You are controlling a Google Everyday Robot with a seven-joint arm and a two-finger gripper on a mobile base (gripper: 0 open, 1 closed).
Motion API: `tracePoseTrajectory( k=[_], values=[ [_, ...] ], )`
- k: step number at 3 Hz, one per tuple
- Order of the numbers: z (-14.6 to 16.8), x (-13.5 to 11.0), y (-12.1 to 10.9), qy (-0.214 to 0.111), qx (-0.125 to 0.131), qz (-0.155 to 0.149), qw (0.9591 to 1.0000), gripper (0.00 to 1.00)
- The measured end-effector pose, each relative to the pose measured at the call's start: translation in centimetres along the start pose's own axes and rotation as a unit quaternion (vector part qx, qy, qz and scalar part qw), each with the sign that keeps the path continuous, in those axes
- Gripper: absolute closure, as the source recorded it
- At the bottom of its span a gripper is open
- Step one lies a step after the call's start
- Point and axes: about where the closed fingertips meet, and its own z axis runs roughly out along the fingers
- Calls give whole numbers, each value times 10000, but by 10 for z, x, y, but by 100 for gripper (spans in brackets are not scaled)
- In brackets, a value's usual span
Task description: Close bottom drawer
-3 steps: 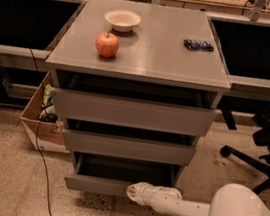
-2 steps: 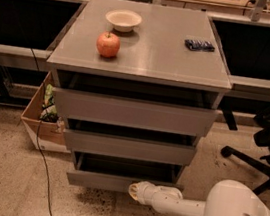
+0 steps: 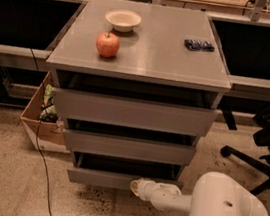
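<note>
The bottom drawer (image 3: 102,177) is the lowest, narrowest grey front of three on a grey cabinet. It stands slightly open, with a dark gap above its front panel. My gripper (image 3: 136,185) is at the end of the white arm (image 3: 177,199), which reaches in from the lower right. The gripper's tip is against the right half of the bottom drawer's front panel. The middle drawer (image 3: 128,147) and top drawer (image 3: 133,112) also stand a little way out.
On the cabinet top (image 3: 147,56) sit a red apple (image 3: 107,44), a white bowl (image 3: 123,19) and a dark blue packet (image 3: 199,45). A cardboard box (image 3: 42,121) and a cable (image 3: 41,161) are left of the cabinet. An office chair base (image 3: 256,158) is at the right.
The bottom drawer has slid inward toward the cabinet, its gap smaller. The arm has followed it forward, staying against the front panel.
</note>
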Motion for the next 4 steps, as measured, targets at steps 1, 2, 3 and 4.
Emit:
tracePoseTrajectory(
  k=[1, 2, 3, 4],
  values=[
    [16, -4, -10, -21, 131, -196, 9997, 100],
    [34, -18, -21, -116, 288, -382, 9988, 100],
    [34, -19, -20, -116, 288, -382, 9988, 100],
    [43, -31, -38, -194, 543, -490, 9971, 100]
  ],
)
